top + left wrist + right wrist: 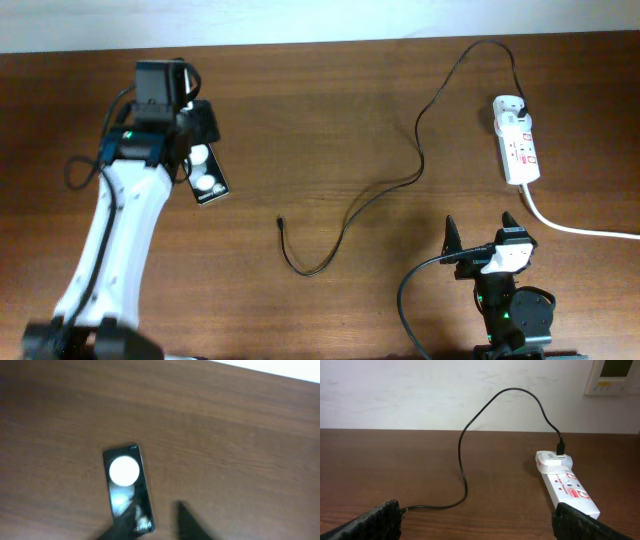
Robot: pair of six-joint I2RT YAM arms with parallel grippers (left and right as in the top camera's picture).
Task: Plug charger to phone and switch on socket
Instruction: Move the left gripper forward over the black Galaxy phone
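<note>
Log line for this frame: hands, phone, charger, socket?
left hand: above phone, empty | right hand: open, idle | charger: tip loose on table, not in phone | socket: untouched

Indoor robotics test room, lab or office type. Indicators: white left arm (110, 230) and black right arm (510, 310) at a brown wooden table (300, 120); plain white wall (420, 390); wall-mounted control panel (615, 375) at 1 o'clock in the right wrist view.

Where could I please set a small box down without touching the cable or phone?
The widest bare wood is top middle, between the phone and the cable. More lies at the front, between the left arm and the cable's loop. The right is crowded: power strip, white cord, right fingers.
</note>
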